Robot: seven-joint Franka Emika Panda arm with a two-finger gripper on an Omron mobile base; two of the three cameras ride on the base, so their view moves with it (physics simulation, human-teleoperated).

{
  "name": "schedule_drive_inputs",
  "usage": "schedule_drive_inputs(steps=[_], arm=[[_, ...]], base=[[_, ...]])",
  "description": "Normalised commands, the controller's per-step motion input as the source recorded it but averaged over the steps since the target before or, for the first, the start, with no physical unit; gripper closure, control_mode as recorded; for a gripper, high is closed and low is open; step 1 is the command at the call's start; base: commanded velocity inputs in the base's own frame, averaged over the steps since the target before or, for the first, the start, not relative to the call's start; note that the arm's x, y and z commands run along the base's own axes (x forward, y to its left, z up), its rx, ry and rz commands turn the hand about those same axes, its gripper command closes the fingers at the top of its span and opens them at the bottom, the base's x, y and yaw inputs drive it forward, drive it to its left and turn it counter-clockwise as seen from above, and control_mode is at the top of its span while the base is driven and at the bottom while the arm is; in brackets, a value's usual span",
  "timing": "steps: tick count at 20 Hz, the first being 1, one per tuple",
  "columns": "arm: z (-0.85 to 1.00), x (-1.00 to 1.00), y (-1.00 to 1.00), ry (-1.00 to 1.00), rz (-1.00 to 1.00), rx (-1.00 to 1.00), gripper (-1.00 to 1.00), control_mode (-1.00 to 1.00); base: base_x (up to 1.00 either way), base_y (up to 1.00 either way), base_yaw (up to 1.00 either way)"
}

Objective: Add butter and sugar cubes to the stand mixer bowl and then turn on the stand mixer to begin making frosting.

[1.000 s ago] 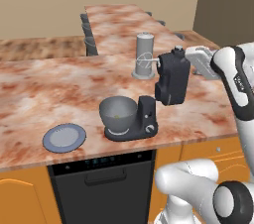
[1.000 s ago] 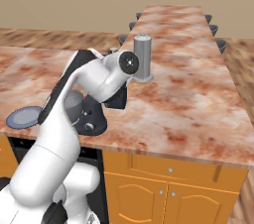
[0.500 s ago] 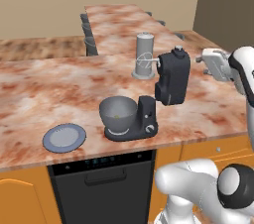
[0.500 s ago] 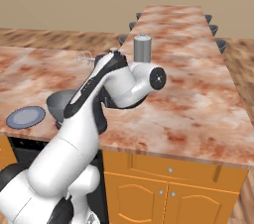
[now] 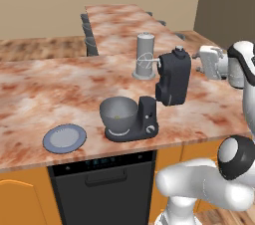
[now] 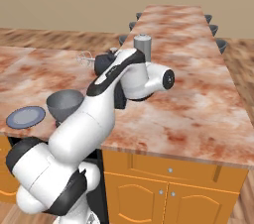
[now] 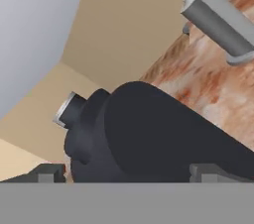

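Note:
The stand mixer [image 5: 131,128] stands near the counter's front edge with its black head [image 5: 173,78] tilted up and its wire whisk [image 5: 144,62] in the air. The grey stand mixer bowl [image 5: 118,113] sits on its base; a small pale-yellow bit, the butter [image 5: 118,116], lies inside. The sugar cubes are too small to make out. My gripper [image 5: 201,62] hovers just right of the raised head, open and holding nothing. In the hand view the head [image 7: 149,134] lies ahead of the wide-apart fingertips [image 7: 49,172]. The bowl [image 6: 65,101] and whisk [image 6: 85,59] also show from the right.
A tall grey cylinder [image 5: 145,56] stands behind the mixer, also seen as the cylinder [image 7: 218,22] in the hand view. A flat blue-grey plate [image 5: 63,138] lies left of the bowl. A dark dishwasher front [image 5: 102,184] sits below the counter edge. Stools [image 5: 89,35] line the far counter.
My hand has drawn back to the right, away from the mixer head, and the arm's elbow has swung over. The jaws stayed open. The mixer and bowl have not moved.

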Motion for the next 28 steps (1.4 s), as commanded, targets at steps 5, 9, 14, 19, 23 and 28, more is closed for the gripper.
schedule_drive_inputs(steps=[5,9,14,19,23,28], arm=[[-0.21,0.42,0.11,0.00,0.15,0.08,-1.00,-1.00],[-0.23,0.13,0.63,0.00,0.18,0.03,-1.00,-1.00],[-0.20,0.04,0.94,0.00,0.18,0.00,-1.00,-1.00],[-0.25,0.00,1.00,0.00,0.14,-0.03,-1.00,-1.00],[-0.45,-0.06,1.00,0.00,0.12,-0.13,-1.00,-1.00],[-0.70,-0.21,1.00,0.00,0.10,-0.23,-1.00,-1.00]], base=[[0.00,0.00,0.00],[0.00,0.00,0.00],[0.00,0.00,0.00],[0.00,0.00,0.00],[0.00,0.00,0.00],[0.00,0.00,0.00]])
